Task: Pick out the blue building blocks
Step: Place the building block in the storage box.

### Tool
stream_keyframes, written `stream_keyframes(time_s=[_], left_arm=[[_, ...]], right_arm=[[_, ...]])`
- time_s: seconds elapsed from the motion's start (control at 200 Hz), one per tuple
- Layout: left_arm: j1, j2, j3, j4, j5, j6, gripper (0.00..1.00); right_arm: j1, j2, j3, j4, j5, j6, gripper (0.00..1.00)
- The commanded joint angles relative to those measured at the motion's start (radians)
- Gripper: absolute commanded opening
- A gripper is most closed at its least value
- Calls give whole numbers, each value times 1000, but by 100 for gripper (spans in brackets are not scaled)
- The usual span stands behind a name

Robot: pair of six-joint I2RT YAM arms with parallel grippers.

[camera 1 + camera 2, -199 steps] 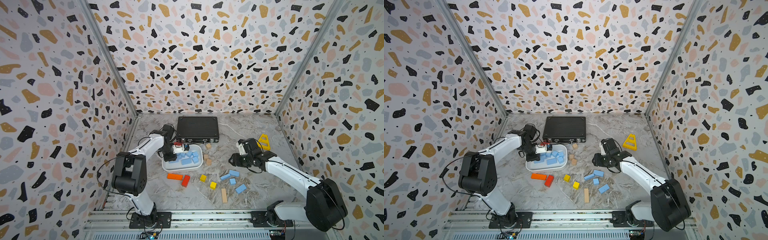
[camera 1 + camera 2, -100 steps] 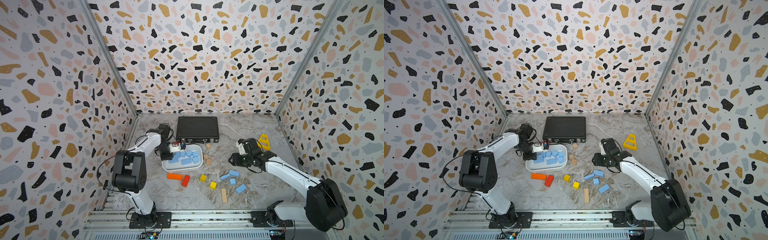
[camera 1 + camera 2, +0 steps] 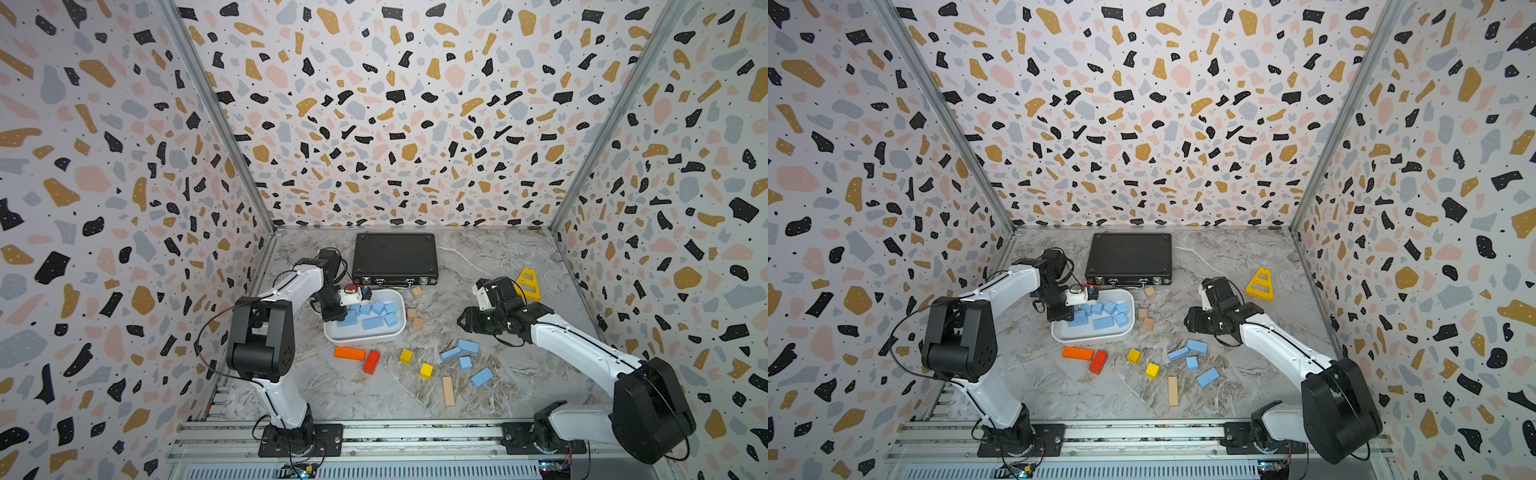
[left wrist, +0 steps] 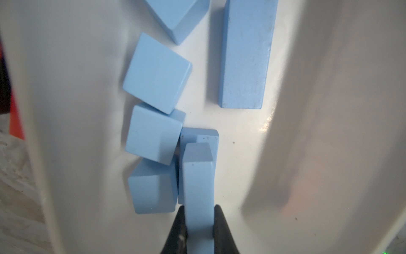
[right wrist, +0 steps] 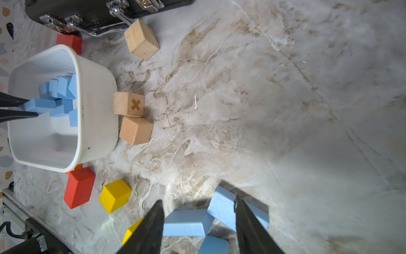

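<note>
Pinching blue bar (image 4: 197,176) inside white tub (image 4: 318,110): left gripper (image 4: 198,207) | right gripper (image 5: 197,199): jaws apart, empty, above loose blue blocks (image 5: 186,222) on bench (image 5: 285,110)

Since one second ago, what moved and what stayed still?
The left end effector edged slightly toward the left wall, staying shut on the matte light-blue rectangular bar inside the white plastic tray. Nothing was let go. The right end effector, open above the loose light-blue blocks, stayed put, like every other block.
</note>
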Motion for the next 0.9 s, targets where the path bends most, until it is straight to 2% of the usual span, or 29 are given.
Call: stream_keyframes(time_s=[0.0,0.415,0.591,0.656,0.736,0.896], left_arm=[[4,13,12,-3,1,-11,18],[4,-8,24,-13,-1,-14,30],[4,-43,75,-59,27,-59,35],[4,-66,103,-82,52,-95,40],[2,-102,131,-101,94,-160,41],[2,-204,126,-95,230,-396,46]], right_arm=[[6,-36,-6,-11,10,0,54],[7,-39,-4,-8,7,3,54],[6,-37,11,-29,9,-14,54],[6,-30,24,-45,9,-25,54],[5,-17,55,-95,17,-71,54],[6,21,154,-268,62,-199,54]])
